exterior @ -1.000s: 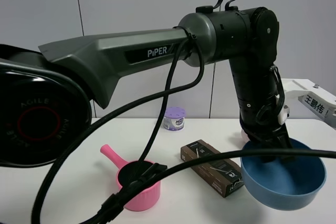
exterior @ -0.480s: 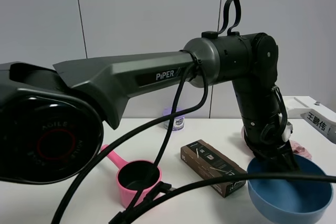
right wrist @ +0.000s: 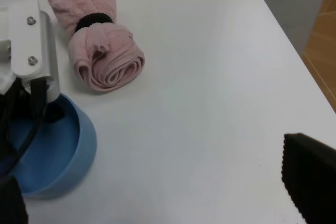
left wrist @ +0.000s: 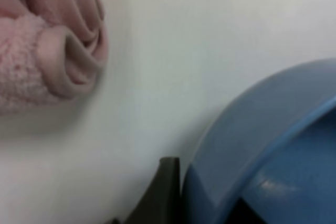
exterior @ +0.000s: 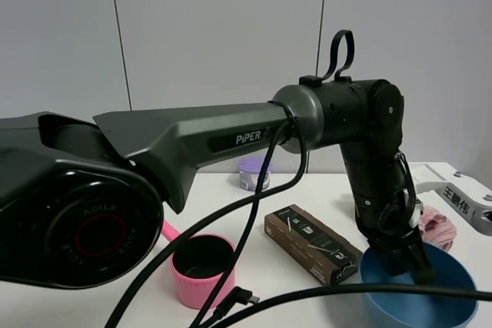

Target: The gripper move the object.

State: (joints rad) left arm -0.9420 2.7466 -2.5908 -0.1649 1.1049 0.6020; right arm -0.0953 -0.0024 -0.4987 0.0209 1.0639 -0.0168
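The right gripper [right wrist: 160, 190] hangs spread wide above the white table [right wrist: 210, 77]. One black finger [right wrist: 310, 177] shows at each side. Just beside the other finger [right wrist: 10, 203] sits the blue bowl [right wrist: 86, 140], with a white bracket [right wrist: 31, 40] and black cables [right wrist: 37, 95] at its rim. Past the bowl lies a rolled pink towel [right wrist: 105, 56], close but apart.

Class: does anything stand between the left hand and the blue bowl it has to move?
Nothing visible does. The left hand is on the blue bowl: one finger lies against the outer wall, the other inside the rim. The pink rolled towel lies on the table apart from the bowl, to one side, not between them.
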